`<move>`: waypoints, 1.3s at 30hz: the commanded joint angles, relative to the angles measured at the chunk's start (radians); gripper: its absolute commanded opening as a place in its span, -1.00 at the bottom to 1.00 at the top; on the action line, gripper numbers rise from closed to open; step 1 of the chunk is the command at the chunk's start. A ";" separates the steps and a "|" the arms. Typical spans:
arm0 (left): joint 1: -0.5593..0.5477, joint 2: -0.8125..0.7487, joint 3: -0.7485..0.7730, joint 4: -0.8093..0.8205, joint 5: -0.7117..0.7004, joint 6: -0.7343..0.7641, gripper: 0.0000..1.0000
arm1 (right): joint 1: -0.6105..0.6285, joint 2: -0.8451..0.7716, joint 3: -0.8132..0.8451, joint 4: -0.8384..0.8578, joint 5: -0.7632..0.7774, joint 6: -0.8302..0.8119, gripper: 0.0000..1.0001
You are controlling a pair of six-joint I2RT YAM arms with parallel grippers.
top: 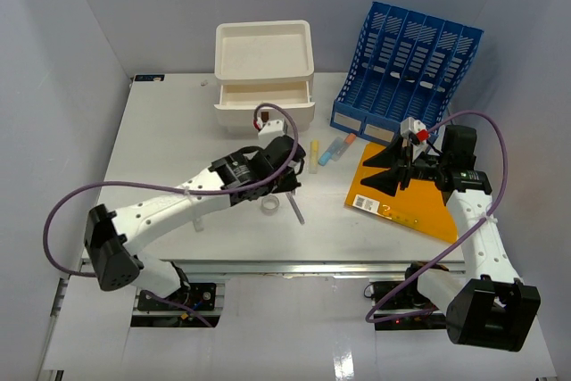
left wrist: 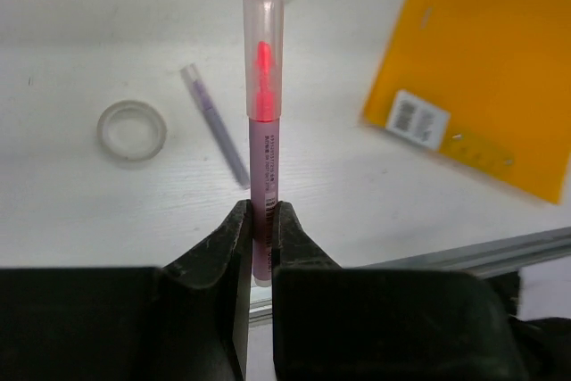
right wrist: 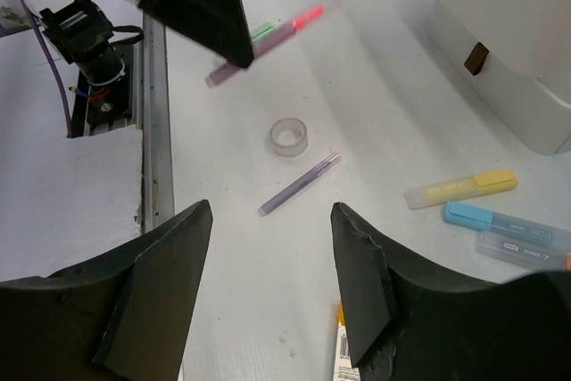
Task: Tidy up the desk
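1. You are looking at the desk [top: 161, 149], a wide, flat, white rectangle that fills the middle of the top view, with a metal rail [top: 294, 267] running along its near edge in front of both arm bases.
2. Its surface is matt and pale; in the right wrist view it shows a fine grain.
3. At the far edge you have a white drawer box [top: 265, 60] with one drawer [top: 265, 95] pulled out, and a blue file rack [top: 406, 64] leaning at the far right corner.
4. An orange notebook [top: 419, 207] lies flat towards the right edge. It carries a white barcode label [left wrist: 417, 119]; its print is too small to read.
5. Your left gripper [left wrist: 260, 220] is pinching the lower barrel of a pink highlighter [left wrist: 264, 104] with a clear cap, lifted off the desk near the middle. There is fine print and a barcode on the barrel, but you cannot read it.
6. Below it, near the middle of the desk, lie a clear tape roll [left wrist: 131, 129] and a purple pen [left wrist: 217, 127], close together but apart.
7. Your right gripper [right wrist: 269, 211] is spread wide over the notebook with nothing between its fingers.
8. A yellow highlighter [right wrist: 459, 189] and a blue highlighter [right wrist: 500, 220] lie side by side between the drawer box and the notebook.
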 commanded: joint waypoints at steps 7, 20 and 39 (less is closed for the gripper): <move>0.428 0.040 0.248 0.196 0.157 -0.184 -1.00 | -0.016 0.005 -0.012 0.024 -0.012 -0.001 0.26; 0.509 0.169 0.243 0.304 0.140 -0.601 -1.00 | -0.025 0.002 -0.015 0.025 -0.010 -0.001 0.26; 0.525 0.234 0.143 0.370 0.153 -0.758 -0.45 | -0.031 0.006 -0.016 0.024 -0.009 -0.002 0.27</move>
